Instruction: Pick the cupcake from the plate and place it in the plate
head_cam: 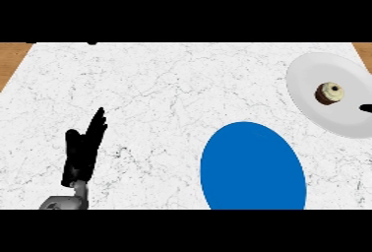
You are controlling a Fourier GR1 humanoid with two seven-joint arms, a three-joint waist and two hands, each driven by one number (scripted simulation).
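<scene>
White plate [341,106] far right holds the cupcake [328,93], sitting upright. Right hand [366,107]: only a black tip shows at the right edge, just right of the cupcake, apart; finger state can't tell. Blue plate [252,167] near centre. Left hand [85,147] rests near left, fingers straight.

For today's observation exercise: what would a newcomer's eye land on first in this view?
Likely the big blue plate, bare, at the lower middle-right of the white marble counter. Next, the white plate at the right edge, with a cupcake on it. The left hand rests open at lower left, fingers up.
</scene>
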